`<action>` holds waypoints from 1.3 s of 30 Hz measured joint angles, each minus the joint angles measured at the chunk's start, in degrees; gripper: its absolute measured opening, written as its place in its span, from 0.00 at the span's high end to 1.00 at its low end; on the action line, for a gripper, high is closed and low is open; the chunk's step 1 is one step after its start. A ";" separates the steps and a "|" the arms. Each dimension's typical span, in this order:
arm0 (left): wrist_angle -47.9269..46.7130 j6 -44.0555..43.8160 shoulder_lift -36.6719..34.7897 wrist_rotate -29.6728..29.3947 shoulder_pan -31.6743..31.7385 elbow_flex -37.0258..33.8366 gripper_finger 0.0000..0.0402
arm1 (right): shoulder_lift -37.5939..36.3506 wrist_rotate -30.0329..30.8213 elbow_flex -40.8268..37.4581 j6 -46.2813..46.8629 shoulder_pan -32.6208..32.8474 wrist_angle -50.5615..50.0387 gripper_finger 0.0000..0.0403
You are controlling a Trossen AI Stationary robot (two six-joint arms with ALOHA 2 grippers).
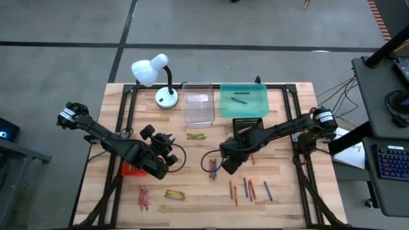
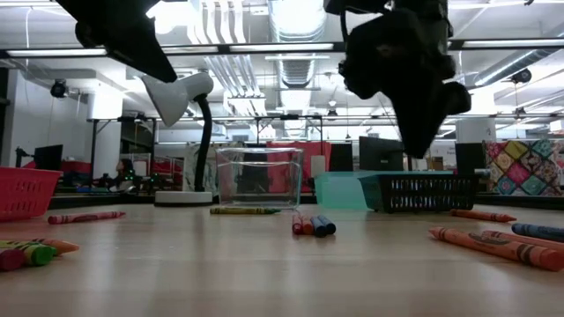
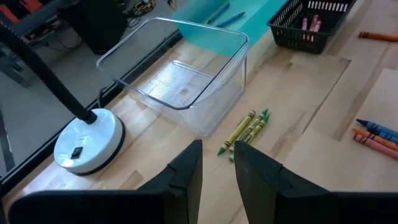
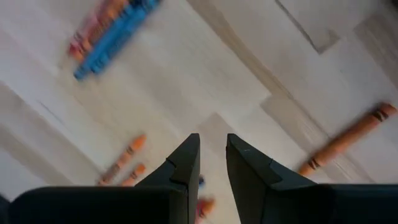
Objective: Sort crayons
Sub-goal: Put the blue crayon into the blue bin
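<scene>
Both arms hang above the worktop (image 1: 281,204) between picks; neither carries a crayon.

Left gripper (image 3: 217,163): fingers nearly together with only a narrow gap, nothing between them. It is held over the left-centre of the worktop, facing the yellow-green crayons (image 3: 247,129) that lie just in front of the clear tray (image 3: 186,81). The clear tray appears empty.

Right gripper (image 4: 212,163): fingers likewise a slit apart, empty. It hangs over the middle of the worktop, near the mixed red and blue crayons (image 1: 213,168).

Distribution of crayons: a further group of orange and blue sticks (image 1: 249,189) lies toward the near right; a red bundle (image 1: 143,197) and a yellow-green bundle (image 1: 174,193) lie near left. Already sorted, by appearance: blue sticks in the teal tray (image 1: 244,110) and pink or red sticks in the black basket (image 3: 309,38). A red tray (image 1: 131,170) sits partly hidden beneath the left arm. A white desk lamp (image 1: 153,70) stands at the far left.

Assessment: sorting is at an early stage, with most crayons loose on the worktop. The step in hand looks like selection of the next stick. The next move calls for either gripper to widen its fingers, descend squarely over a single crayon, and close across its width without dragging neighbours.
</scene>
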 joint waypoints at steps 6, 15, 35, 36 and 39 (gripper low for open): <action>0.23 0.01 0.00 -0.02 0.00 0.01 0.81 | 2.29 7.68 0.07 2.81 -0.15 13.83 0.83; 0.14 0.01 0.00 -0.02 0.00 -0.01 0.81 | 11.13 9.05 6.07 5.72 0.02 14.37 0.83; 0.20 0.01 0.00 -1.60 0.66 0.00 0.81 | 16.93 13.10 15.34 12.20 1.15 0.88 0.83; 0.20 0.02 0.00 -1.60 0.66 0.00 0.81 | 16.95 13.21 15.34 12.11 1.15 0.87 0.83; 0.26 2.74 0.00 -1.60 0.66 0.00 0.81 | 16.98 13.37 15.34 11.14 0.95 0.95 0.83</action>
